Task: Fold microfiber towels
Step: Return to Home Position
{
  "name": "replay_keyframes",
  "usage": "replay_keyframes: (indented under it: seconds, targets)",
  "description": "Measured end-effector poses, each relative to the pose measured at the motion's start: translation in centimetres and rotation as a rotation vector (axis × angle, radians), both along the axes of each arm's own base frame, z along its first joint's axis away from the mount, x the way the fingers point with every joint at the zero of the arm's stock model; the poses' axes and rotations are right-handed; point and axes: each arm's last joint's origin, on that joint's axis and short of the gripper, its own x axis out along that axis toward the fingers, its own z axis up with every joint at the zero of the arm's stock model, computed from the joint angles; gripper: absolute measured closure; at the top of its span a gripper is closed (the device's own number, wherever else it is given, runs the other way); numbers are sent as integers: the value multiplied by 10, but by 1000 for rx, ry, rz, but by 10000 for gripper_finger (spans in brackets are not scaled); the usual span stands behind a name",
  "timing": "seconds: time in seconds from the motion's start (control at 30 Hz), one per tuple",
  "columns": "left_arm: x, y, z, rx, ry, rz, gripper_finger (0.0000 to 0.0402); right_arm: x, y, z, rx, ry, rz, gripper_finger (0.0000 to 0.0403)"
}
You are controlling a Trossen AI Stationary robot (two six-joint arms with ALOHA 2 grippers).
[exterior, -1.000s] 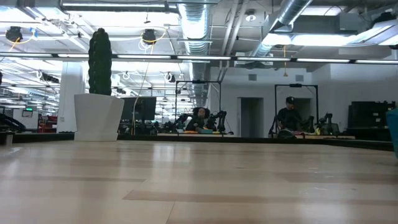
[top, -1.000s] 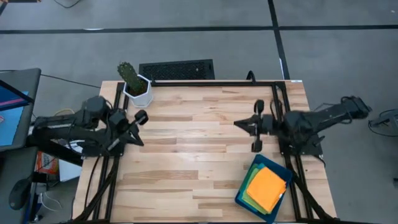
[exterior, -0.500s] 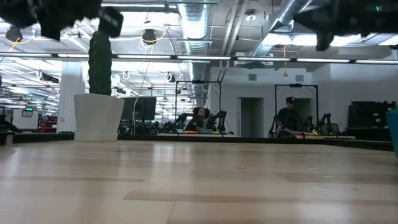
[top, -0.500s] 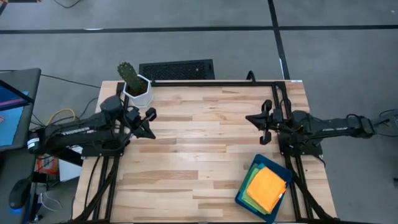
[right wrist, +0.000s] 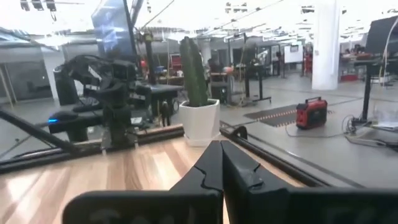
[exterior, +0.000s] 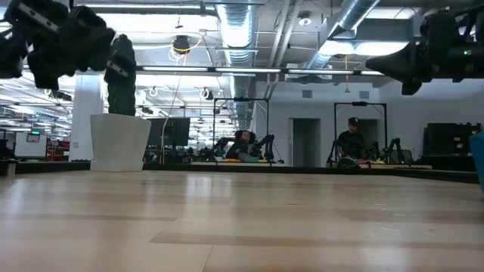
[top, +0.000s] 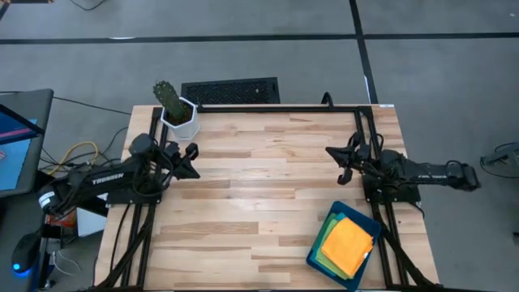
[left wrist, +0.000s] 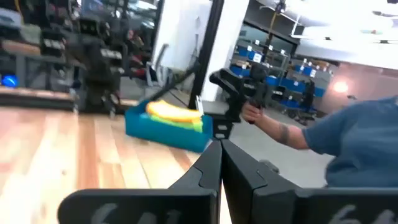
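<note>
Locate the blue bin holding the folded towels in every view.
High view: blue bin at lower right, on the table corner beside the right arm's base.
Low view: only a sliver of the bin at the right edge.
Left wrist view: bin left of centre.
Right wrist view: not in it.
Shared landmark: potted cactus.

You see two matte black arms: the left arm and the right arm each carry small white lettering behind the fingers. Your left fingers and right fingers are dark, angular wedges.

Grey tiled floor, exposed ducts overhead
</note>
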Motion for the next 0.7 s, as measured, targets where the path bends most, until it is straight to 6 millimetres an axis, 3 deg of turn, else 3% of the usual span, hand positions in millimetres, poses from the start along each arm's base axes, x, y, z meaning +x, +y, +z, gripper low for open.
replay_keyframes:
  seconds: [0.2,0.5,0.7]
  targets:
    - [-6,1,-15,-13,42,-5,401,-2,-1,-5,-3,54,-28,369]
    - [-9,2,-9,36,-3,-30,401,-2,-1,-9,-4,97,-24,361]
    - [-7,6,-14,-102,70,61,401,-2,-1,-11,-3,117,-23,360]
